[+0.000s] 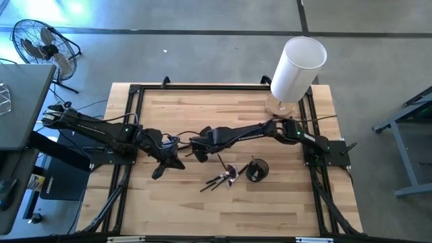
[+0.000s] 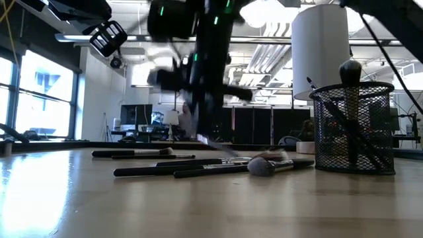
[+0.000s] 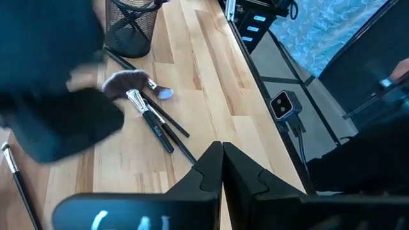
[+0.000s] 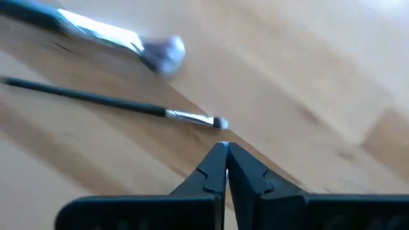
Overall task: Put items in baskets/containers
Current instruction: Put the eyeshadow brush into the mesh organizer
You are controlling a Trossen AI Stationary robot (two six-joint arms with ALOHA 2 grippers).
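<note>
Several makeup brushes (image 1: 221, 178) lie flat on the wooden table, left of the black mesh cup (image 1: 256, 170), which stands upright with a few brushes in it (image 2: 350, 125). My right gripper (image 1: 200, 156) reaches in from the right and points steeply down over the table, near the loose brushes. Its fingers (image 4: 225, 148) are shut with nothing between them, a short way from the bristle tip of a thin dark brush (image 4: 115, 102) that lies on the wood. My left gripper (image 1: 160, 172) hangs shut (image 3: 222, 150) above the table farther left.
A tall white cylinder (image 1: 297, 64) on a wooden base stands at the far right corner. A black frame (image 1: 131, 135) runs along the table's edges. A fluffy brush (image 3: 124, 83) lies nearest the cup. Bare wood stretches along the near edge.
</note>
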